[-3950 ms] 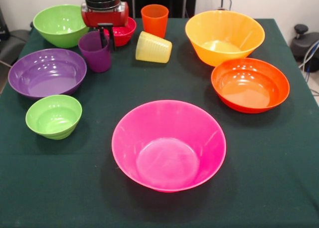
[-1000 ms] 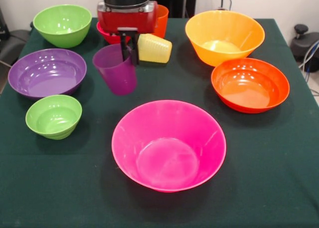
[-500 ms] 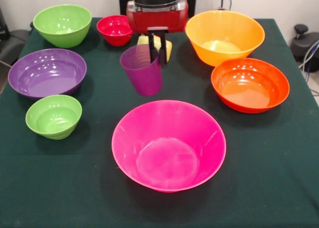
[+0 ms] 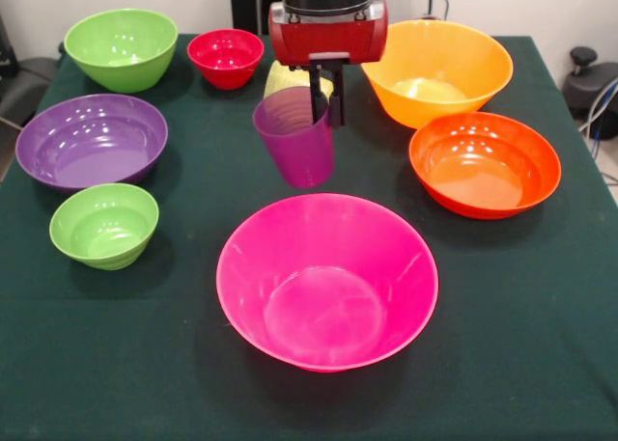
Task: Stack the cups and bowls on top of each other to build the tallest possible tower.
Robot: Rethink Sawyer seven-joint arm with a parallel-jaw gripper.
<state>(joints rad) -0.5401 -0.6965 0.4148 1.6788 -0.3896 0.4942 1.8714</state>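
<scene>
Fingers (image 4: 322,101) pinching the near-right rim of the purple cup (image 4: 295,138), one inside the wall and one outside, under the gripper (image 4: 328,103). Cup carried upright, slightly tilted, clear of the cloth, just beyond the far rim of the large pink bowl (image 4: 326,279). Yellow cup (image 4: 286,74) lying behind, mostly hidden. Step in hand, by the look of it: ferrying the cup to the pink base. Next move calls for coming forward over the bowl's centre, lowering until seated, then releasing without tipping.
</scene>
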